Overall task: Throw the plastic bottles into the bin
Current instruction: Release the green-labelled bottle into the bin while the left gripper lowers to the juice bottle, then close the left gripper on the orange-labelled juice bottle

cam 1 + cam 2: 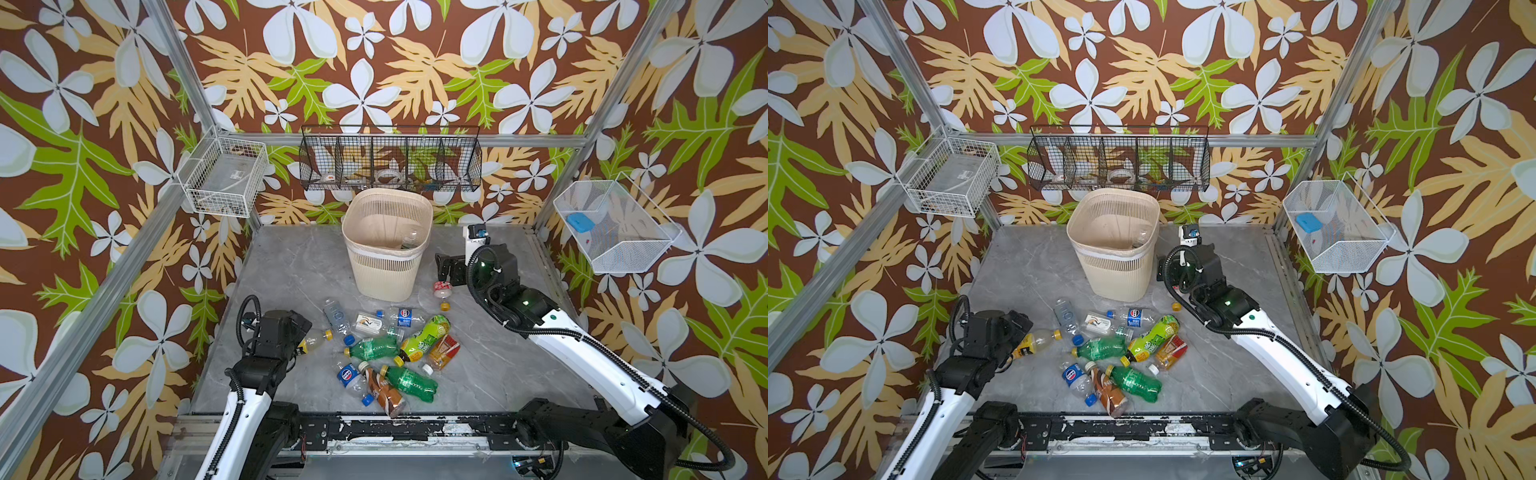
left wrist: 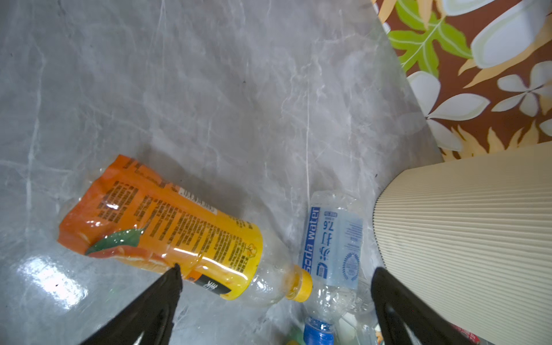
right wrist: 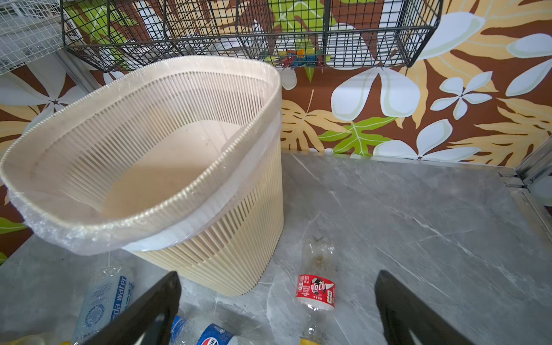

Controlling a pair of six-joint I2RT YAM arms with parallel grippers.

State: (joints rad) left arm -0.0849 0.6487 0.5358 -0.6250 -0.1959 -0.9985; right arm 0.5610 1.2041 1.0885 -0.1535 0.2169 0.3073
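The beige slotted bin with its liner stands at the back middle of the grey table, and a clear bottle lies inside it. Several plastic bottles lie heaped in front of it. My left gripper is open above the neck of an orange-labelled, yellow-capped bottle, beside a soda water bottle. My right gripper is open and empty just right of the bin. It hangs over a red-labelled bottle, which in a top view lies at the bin's right foot.
A black wire rack hangs on the back wall just above the bin. White wire baskets hang at the left and right. Aluminium frame posts close in the table's corners.
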